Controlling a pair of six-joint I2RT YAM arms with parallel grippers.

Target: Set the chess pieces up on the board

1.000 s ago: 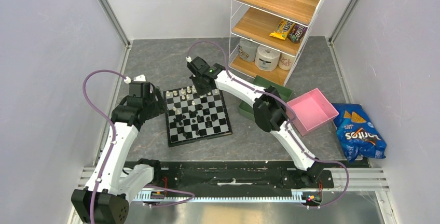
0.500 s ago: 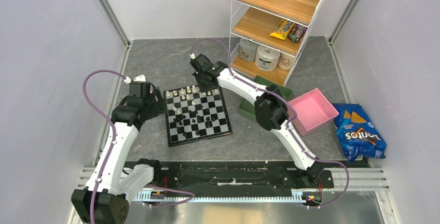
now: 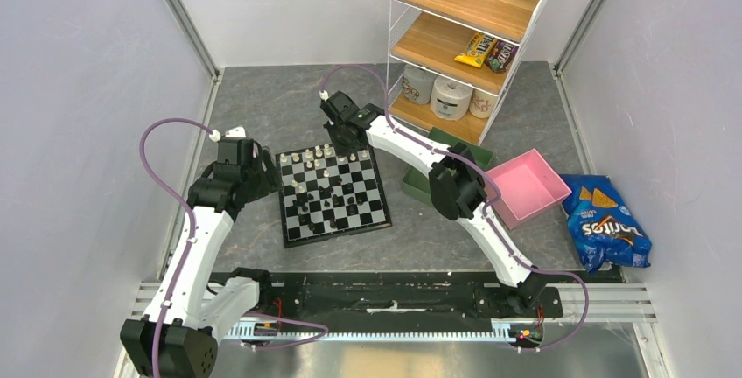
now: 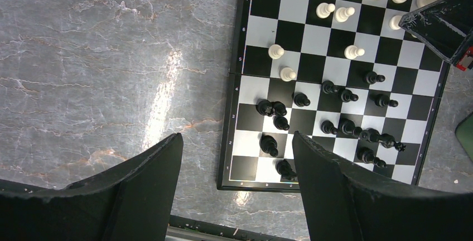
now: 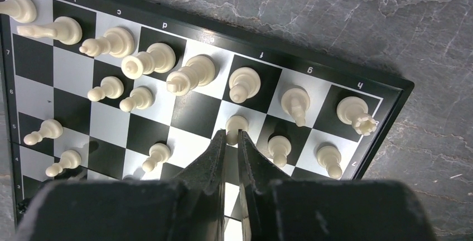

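motion is coming only from the right hand (image 5: 234,136): it is sitting farther toward the far edge of the board (image 4: 262,1) than a second ago, and its jaws are pressing together with the tips against a cream pawn (image 5: 236,123) just in front of the cream back rank; whether the pawn is being pinched or only touched i am not able to tell. that is suggesting a pawn being settled on its home row. the left hand (image 4: 237,140) is hanging spread over the bench (image 4: 111,57) by the board's left edge, unchanged. i am counting sixteen cream pieces (image 5: 192,73), eight in the back row and eight pawns, and about fifteen black pieces (image 4: 348,95), some clumping too tightly to split, all standing on the one board
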